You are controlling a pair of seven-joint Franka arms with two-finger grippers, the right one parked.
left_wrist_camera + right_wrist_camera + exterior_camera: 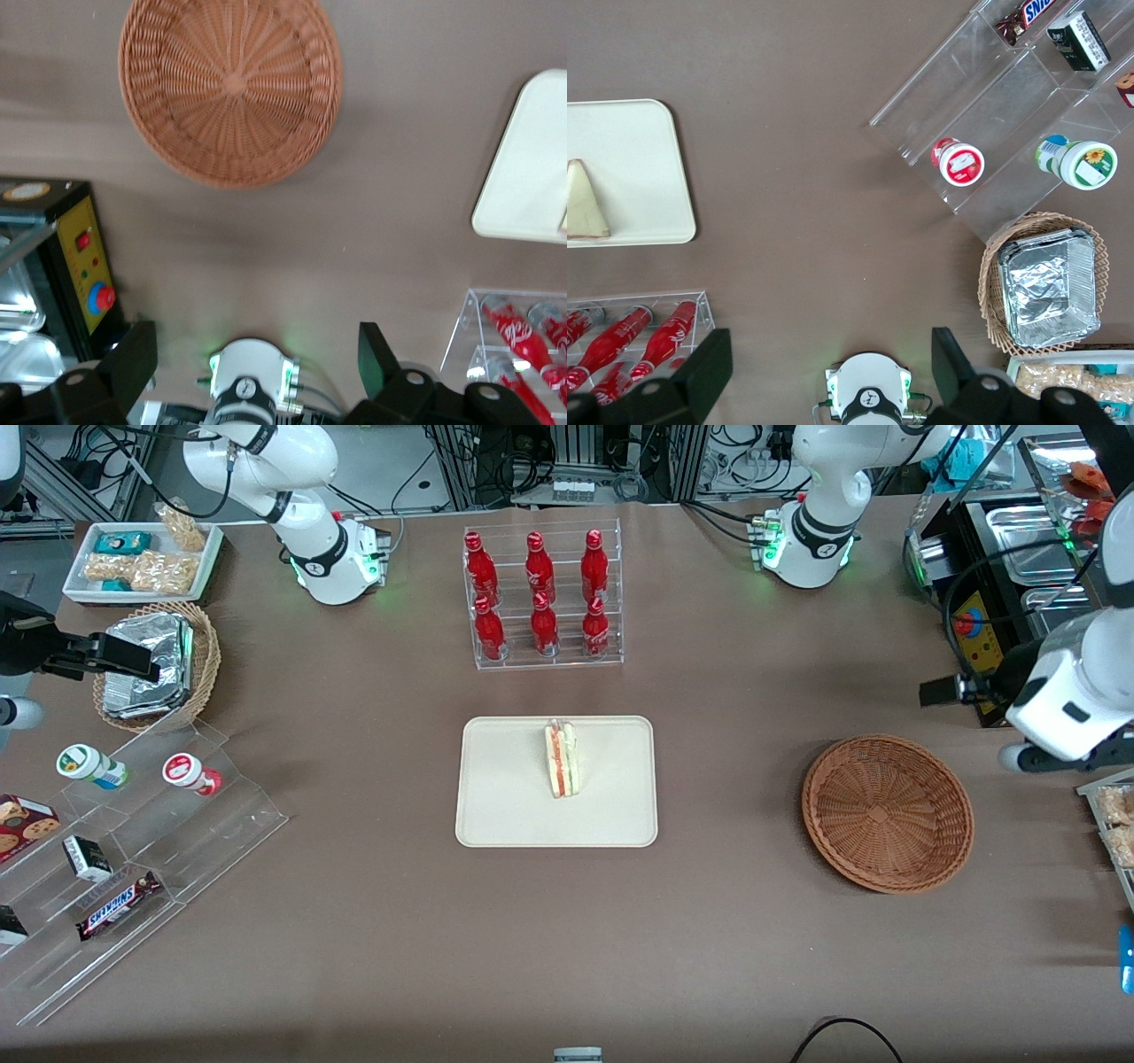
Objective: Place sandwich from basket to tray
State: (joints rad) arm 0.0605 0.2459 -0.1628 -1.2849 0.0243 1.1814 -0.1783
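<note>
The sandwich point(560, 759) stands on its edge on the cream tray point(496, 806), near the tray's middle, with its red-orange and green filling facing up. It also shows in the right wrist view point(585, 202) on the tray point(647, 159). The reddish-brown wicker basket point(887, 811) sits empty toward the working arm's end of the table. My gripper point(941, 690) is open and empty, held above the table beside the basket and farther from the front camera than it. The left wrist view shows the gripper point(255, 359) with jaws wide apart, the empty basket point(232, 88) and a corner of the tray point(532, 168).
A clear rack of red bottles point(542, 598) stands farther from the front camera than the tray. A black box with a red button point(974, 633) is by my gripper. A tan basket with foil packets point(159, 664) and an acrylic snack stand point(133, 841) lie toward the parked arm's end.
</note>
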